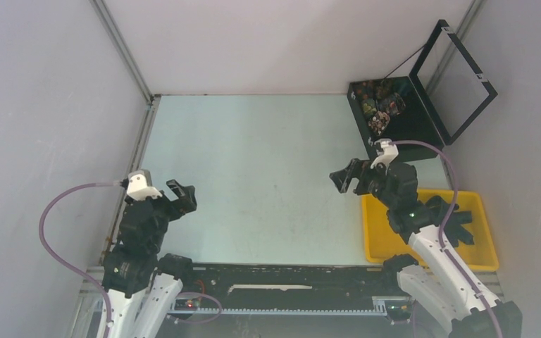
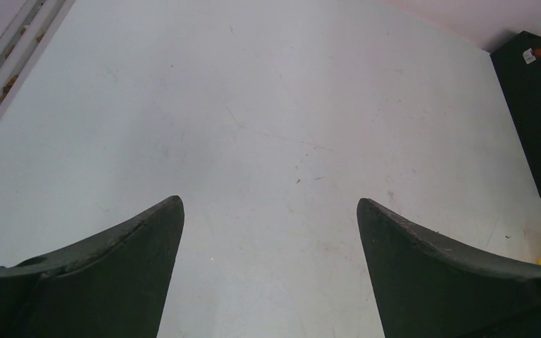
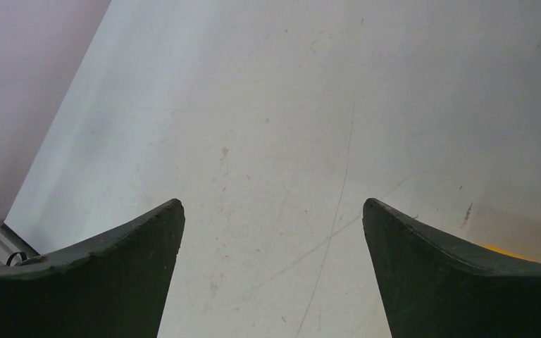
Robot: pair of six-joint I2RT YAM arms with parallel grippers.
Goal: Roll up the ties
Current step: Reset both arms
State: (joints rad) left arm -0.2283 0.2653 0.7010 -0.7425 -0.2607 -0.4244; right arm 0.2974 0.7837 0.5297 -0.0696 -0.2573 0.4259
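Observation:
Dark ties (image 1: 456, 220) lie heaped in a yellow bin (image 1: 380, 243) at the right, partly hidden by my right arm. Several rolled multicoloured ties (image 1: 379, 103) sit in a black box (image 1: 401, 127) at the back right. My left gripper (image 1: 183, 196) is open and empty over the bare table at the left; the left wrist view shows its gripper (image 2: 268, 204) spread wide over the table. My right gripper (image 1: 343, 176) is open and empty just left of the bin; the right wrist view shows its gripper (image 3: 271, 204) over scratched table.
The black box has an open framed lid (image 1: 458, 77) leaning to the right, and the box shows in the left wrist view (image 2: 535, 120). White walls enclose the table on three sides. A black rail (image 1: 282, 278) runs along the near edge between the arm bases.

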